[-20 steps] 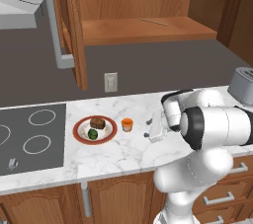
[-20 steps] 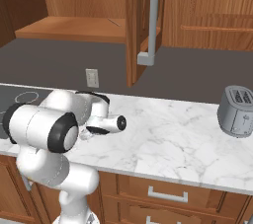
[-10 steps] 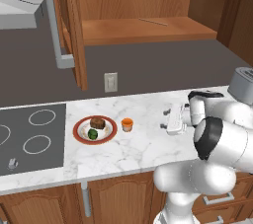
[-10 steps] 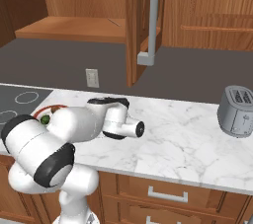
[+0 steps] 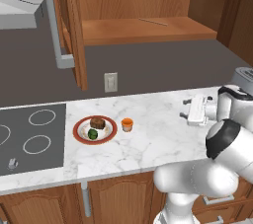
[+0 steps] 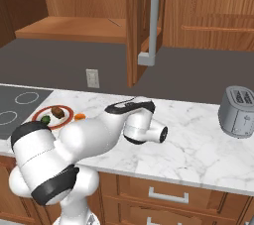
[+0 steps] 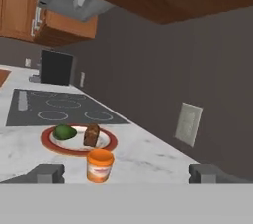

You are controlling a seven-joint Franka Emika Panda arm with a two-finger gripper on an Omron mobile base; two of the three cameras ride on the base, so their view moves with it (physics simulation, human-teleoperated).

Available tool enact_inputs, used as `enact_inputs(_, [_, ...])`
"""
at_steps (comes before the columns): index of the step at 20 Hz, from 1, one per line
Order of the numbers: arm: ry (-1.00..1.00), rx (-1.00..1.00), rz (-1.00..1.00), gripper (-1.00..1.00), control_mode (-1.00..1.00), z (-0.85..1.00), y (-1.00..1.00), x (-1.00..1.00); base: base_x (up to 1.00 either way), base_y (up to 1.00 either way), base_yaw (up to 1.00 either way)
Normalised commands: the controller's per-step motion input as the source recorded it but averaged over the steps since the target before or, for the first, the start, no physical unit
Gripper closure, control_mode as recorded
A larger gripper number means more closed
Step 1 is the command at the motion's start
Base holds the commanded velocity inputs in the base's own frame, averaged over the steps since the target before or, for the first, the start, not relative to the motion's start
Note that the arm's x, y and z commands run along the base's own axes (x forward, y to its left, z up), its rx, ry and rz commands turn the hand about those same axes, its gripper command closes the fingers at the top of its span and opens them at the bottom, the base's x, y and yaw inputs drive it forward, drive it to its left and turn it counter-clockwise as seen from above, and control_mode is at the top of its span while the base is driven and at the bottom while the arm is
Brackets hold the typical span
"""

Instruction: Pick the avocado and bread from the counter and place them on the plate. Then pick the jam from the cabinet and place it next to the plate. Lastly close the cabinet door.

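White marble worktop [image 5: 148, 134] runs beneath an open wall cabinet [image 5: 143, 30] as the robot's jaws [image 5: 190, 111] stand wide apart, gripping nothing, well right of the food. From the hand view, nearest sits one jam jar [image 7: 100, 165], just beside one plate [image 7: 111, 144] carrying one avocado [image 7: 65, 131] and one piece of bread [image 7: 92, 135]. Farther off hang two cabinet doors [image 5: 73, 25], swung out with their grey handles [image 5: 53, 20]. Only the closing appears left; a flat, steady push on each door's outer face, well above the plate, should serve best.
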Motion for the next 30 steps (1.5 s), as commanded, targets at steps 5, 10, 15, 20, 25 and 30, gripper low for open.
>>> enact_inputs(5, [-0.19,0.12,-0.02,-1.0,-1.0,0.38,-0.61,-0.35,0.0,0.0,0.0])
enact_inputs(10, [-0.05,0.22,-0.17,-1.0,-1.0,0.44,-0.48,-0.55,0.0,0.0,0.0])
enact_inputs(15, [0.01,0.25,-0.17,-1.0,-1.0,0.53,-0.29,-0.64,0.0,0.0,0.0])
enact_inputs(20, [0.03,0.24,-0.15,-1.0,-1.0,0.57,-0.15,-0.78,0.0,0.0,0.0])
enact_inputs(25, [0.03,0.16,-0.12,-1.0,-1.0,0.52,-0.07,-0.82,0.0,0.0,0.0])
enact_inputs(30, [0.03,0.07,-0.11,-1.0,-1.0,0.47,0.0,-0.78,0.0,0.0,0.0])
